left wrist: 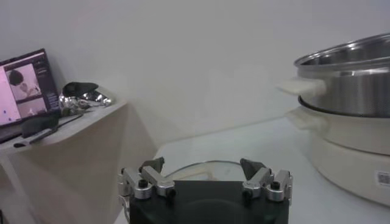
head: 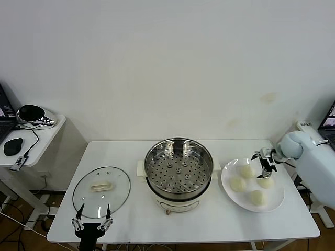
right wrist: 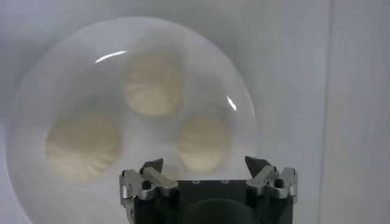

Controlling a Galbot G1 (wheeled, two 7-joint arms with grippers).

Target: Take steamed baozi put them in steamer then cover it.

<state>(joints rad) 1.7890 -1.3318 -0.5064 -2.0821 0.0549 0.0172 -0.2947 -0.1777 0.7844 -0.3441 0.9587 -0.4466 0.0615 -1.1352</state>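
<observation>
Several cream-white baozi lie on a white plate [head: 275, 194] at the table's right: one [head: 246, 171] at the back, one [head: 238, 184] on the left, one [head: 265, 182] on the right, one [head: 257, 197] in front. My right gripper [head: 266, 166] hovers open just above the plate's far side; its wrist view looks down on the baozi [right wrist: 151, 82] beyond the open gripper [right wrist: 206, 164]. The shiny steamer [head: 178, 167] stands empty at mid-table. The glass cover [head: 101, 191] lies flat to its left. My left gripper [head: 93, 217] waits open at the front edge, just short of the cover [left wrist: 201, 167].
A low white side table [head: 49, 133] stands left of the main table and carries a laptop [left wrist: 24, 85], a black mouse [head: 12, 146] and cables. A white wall runs close behind. The table's front edge is by my left gripper.
</observation>
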